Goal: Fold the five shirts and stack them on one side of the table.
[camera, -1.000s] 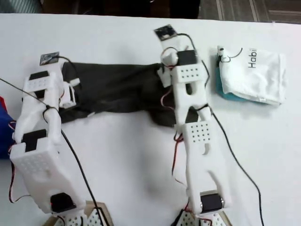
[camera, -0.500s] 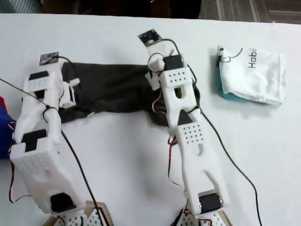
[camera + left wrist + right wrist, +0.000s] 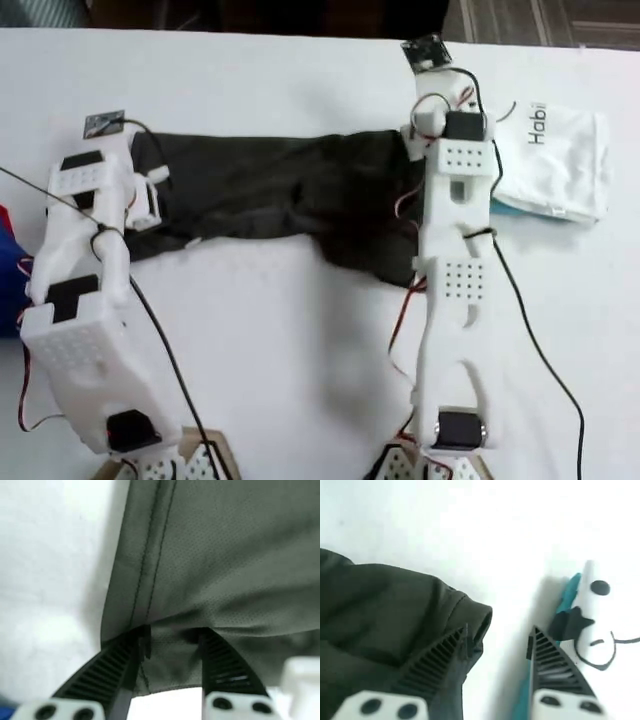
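Dark shirt (image 3: 250,185), one, laid out, two folded shirts (image 3: 560,165) stacked, left jaws apart, right jaws apart

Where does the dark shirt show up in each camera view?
High view: dark shirt stretched sideways across the white table.
Left wrist view: dark shirt, its hem between the left tool's fingers.
Right wrist view: dark shirt bunched against one finger of the right tool.
Shared landmark: the white table, seen in all three.
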`<state>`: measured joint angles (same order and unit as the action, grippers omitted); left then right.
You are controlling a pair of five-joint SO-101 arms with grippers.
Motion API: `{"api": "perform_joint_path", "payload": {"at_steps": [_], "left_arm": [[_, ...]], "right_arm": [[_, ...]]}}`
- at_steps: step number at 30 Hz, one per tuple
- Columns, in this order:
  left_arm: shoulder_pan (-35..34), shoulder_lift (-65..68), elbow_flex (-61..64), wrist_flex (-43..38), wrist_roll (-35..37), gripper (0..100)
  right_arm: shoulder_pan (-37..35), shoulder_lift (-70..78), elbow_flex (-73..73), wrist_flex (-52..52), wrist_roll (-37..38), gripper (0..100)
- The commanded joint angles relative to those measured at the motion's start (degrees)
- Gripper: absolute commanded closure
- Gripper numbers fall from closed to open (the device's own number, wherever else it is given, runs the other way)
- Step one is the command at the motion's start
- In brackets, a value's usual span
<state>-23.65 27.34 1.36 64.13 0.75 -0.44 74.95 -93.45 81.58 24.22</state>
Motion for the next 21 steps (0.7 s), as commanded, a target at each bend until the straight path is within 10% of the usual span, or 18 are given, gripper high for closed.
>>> {"api": "perform_joint_path", "payload": {"at_steps": [1,8,21], "left_arm": [[-2.0,-0.2,0.7,0.4,-0.5,83],[-1.9,-0.2,0.7,0.4,-0.5,83],[-1.9,-0.2,0.7,0.4,-0.5,83]], "right_arm": [[0.4,-10.2,-2.0,2.2,-2.5,81.7],[-7.3,-10.3,-1.4,8.7,-9.7,81.7],[-14.4,1.6,-1.7,11.1,2.9,81.5]]}}
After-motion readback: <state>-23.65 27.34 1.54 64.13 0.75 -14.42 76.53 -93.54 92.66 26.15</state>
